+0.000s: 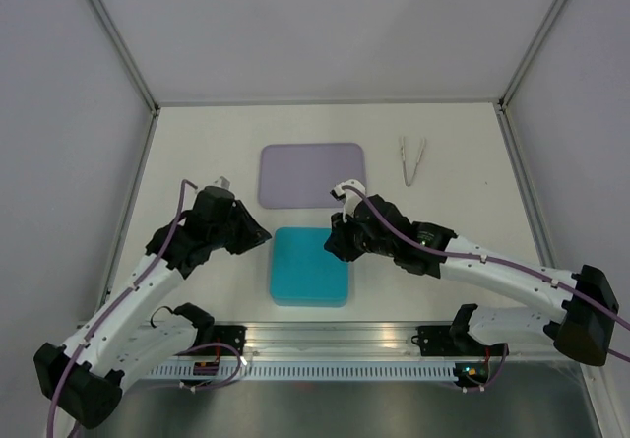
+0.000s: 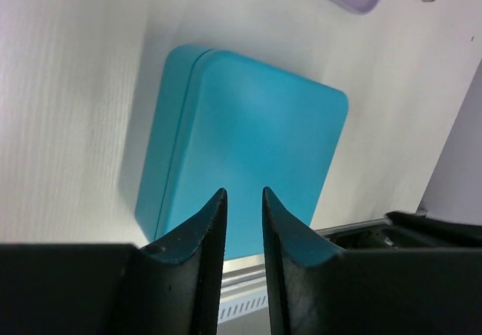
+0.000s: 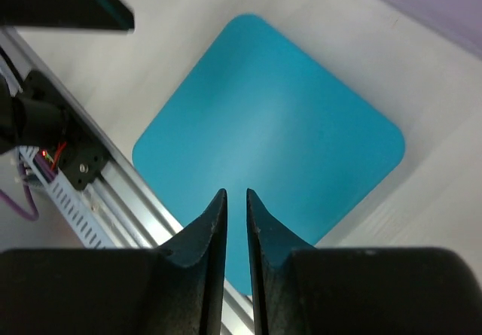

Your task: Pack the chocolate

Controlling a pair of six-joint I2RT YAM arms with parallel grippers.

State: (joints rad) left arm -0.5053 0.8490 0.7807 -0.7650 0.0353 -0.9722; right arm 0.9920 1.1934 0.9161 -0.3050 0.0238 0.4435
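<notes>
From above you'll see no chocolate anywhere, only a shut teal box (image 1: 310, 266) between the arms, with a tray (image 1: 312, 174) and tweezers (image 1: 411, 159) behind; the left wrist shows the left fingers (image 2: 207, 229) narrow and empty near the box; the right wrist shows the right fingers (image 3: 203, 233) the same, so expect light, brittle pieces and pinch their sides gently.

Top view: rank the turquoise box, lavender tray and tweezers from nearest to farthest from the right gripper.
1. Turquoise box: the right gripper hangs over its far right corner.
2. Lavender tray: just behind the box, mid-table.
3. Tweezers: right of the tray, toward the back.
</notes>
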